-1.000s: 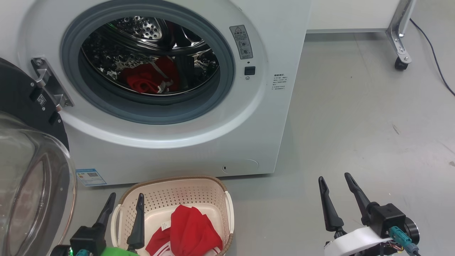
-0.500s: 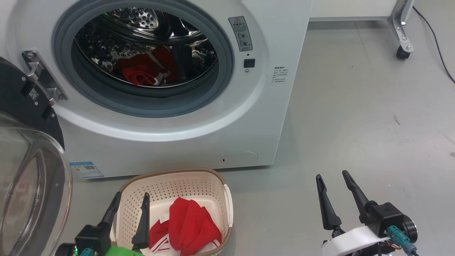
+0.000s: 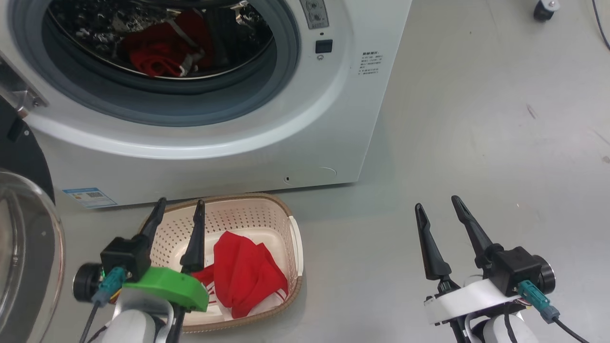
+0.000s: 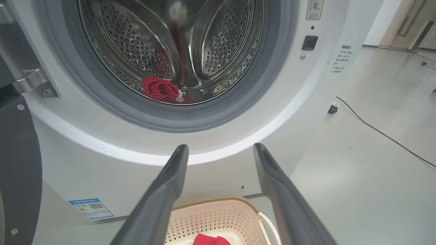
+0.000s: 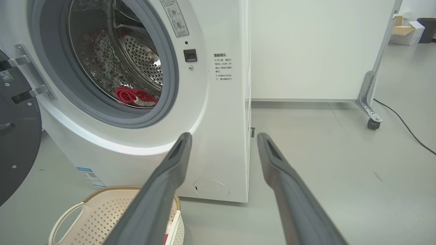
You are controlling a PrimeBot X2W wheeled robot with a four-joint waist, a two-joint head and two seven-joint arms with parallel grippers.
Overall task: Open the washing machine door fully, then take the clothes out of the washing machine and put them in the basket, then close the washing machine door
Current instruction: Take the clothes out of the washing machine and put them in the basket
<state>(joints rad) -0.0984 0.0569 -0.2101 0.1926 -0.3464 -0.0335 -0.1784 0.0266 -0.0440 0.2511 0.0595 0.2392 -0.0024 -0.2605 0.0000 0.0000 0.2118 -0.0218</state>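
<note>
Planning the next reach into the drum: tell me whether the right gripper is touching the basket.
Apart. The head view shows a wide strip of bare grey floor between the right gripper and the basket.

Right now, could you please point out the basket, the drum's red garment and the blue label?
basket (image 3: 238, 216), head view, perforated back wall.
red garment (image 4: 158, 89), left wrist view, its folded middle.
blue label (image 3: 89, 197), head view, sticker's centre.

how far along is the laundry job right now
Done: the washing machine door stands open and a red garment lies in the basket. In hand: nothing; the left pincer hangs open above the basket, the right pincer open over the floor. Left: another red garment in the drum, then closing the door.
</note>
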